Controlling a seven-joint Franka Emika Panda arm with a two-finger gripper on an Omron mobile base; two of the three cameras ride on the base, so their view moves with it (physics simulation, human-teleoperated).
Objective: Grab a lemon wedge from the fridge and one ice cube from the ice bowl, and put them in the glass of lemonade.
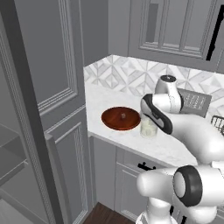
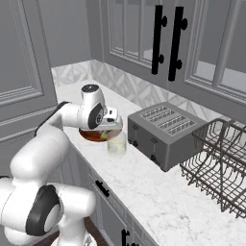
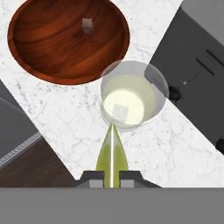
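Observation:
My gripper (image 3: pixel 112 176) is shut on the lemon wedge (image 3: pixel 112 151), a thin yellow-green sliver that points up from between the fingertips. It hangs just above the near rim of the glass of lemonade (image 3: pixel 131 94), where a pale cube-like shape shows in the liquid. The ice bowl (image 3: pixel 39 52) of reddish-brown wood stands right beside the glass, with one ice cube (image 3: pixel 87 24) inside. In the base views the hand (image 2: pixel 111 124) hovers over the glass (image 2: pixel 117 143) (image 1: pixel 148 127) next to the bowl (image 1: pixel 121 118) (image 2: pixel 91 136). The fridge (image 1: pixel 11 148) shows its shelves at the far left.
A grey toaster (image 2: pixel 163 130) (image 3: pixel 197 61) stands close behind the glass. A wire dish rack (image 2: pixel 218 163) sits further right. Upper cabinets with black handles (image 2: pixel 166 41) hang above the counter. The counter's front edge (image 3: pixel 26 144) runs beside the bowl.

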